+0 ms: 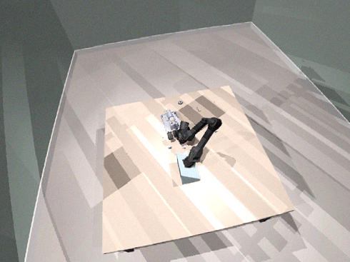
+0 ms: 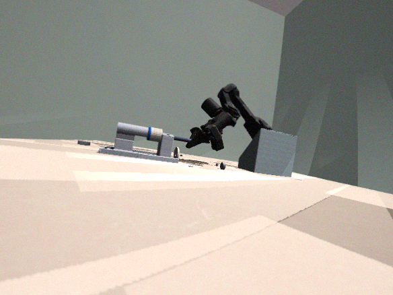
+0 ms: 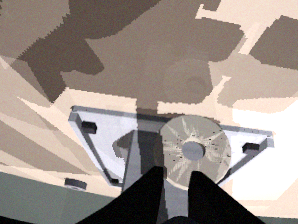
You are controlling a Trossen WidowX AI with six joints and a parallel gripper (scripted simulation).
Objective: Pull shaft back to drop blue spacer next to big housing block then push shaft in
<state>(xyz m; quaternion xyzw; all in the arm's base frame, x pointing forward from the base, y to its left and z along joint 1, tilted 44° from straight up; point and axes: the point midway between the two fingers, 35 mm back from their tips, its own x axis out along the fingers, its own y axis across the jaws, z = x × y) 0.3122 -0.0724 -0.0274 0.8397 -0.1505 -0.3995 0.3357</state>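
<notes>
The grey housing cylinder (image 2: pixel 132 128) sits on a raised block above the base plate (image 2: pixel 141 155). The blue spacer (image 2: pixel 149 133) is in line against the cylinder's near end, still up. Beige spacers (image 2: pixel 157 134) fill the space between it and the upright support post (image 2: pixel 165 146). The dark blue shaft (image 2: pixel 182 139) comes out of the post toward the arm. My gripper (image 2: pixel 190 143) (image 3: pixel 176 177) is shut on the shaft's outer end. In the wrist view the gripped end is hard to make out, and the spacers are hidden.
A pale disc (image 2: pixel 176 152) (image 3: pixel 172 135) with a grey centre stands upright beside the post. A dark round part (image 2: pixel 83 143) (image 1: pixel 180 102) (image 3: pixel 75 184) lies beyond the housing. A small round part (image 2: pixel 223 166) (image 1: pixel 169 147) lies near the arm's blue-grey pedestal (image 2: pixel 277 153) (image 1: pixel 189 177).
</notes>
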